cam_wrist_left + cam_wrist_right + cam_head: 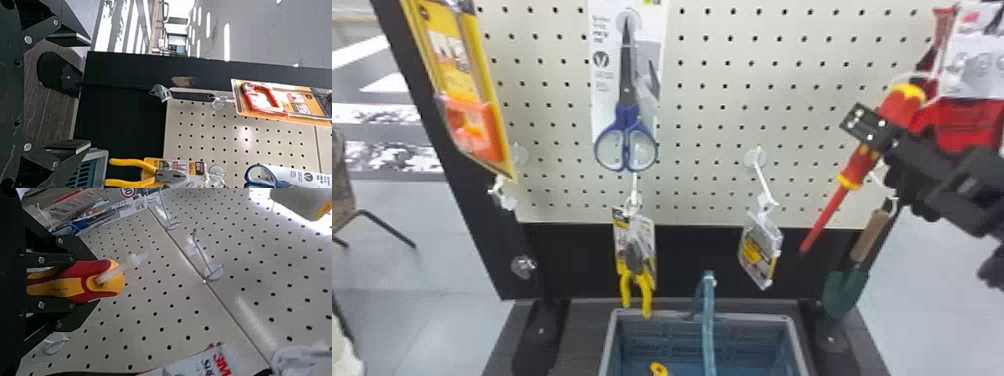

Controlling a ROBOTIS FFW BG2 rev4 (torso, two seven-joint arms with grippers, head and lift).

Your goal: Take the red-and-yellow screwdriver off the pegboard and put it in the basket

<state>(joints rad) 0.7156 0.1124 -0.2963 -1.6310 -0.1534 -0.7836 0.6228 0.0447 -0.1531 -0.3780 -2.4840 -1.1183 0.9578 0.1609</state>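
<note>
Head view: our right gripper (874, 131) clamps the red-and-yellow, long-shafted screwdriver (855, 166) in its jaws, above and right of the blue-grey plastic basket (757, 317). Left wrist view: our left gripper (85, 93) has its jaws open. Right wrist view: our jaws hold the screwdriver's handle

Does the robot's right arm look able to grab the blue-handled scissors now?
Probably not: its black tool is shut on the red-and-yellow screwdriver, so it must likely let go first. Nothing seems to block the scissors.

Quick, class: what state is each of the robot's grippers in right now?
Left gripper: open wide, holding nothing.
Right gripper: closed, holding the red-and-yellow screwdriver by its handle.
</note>
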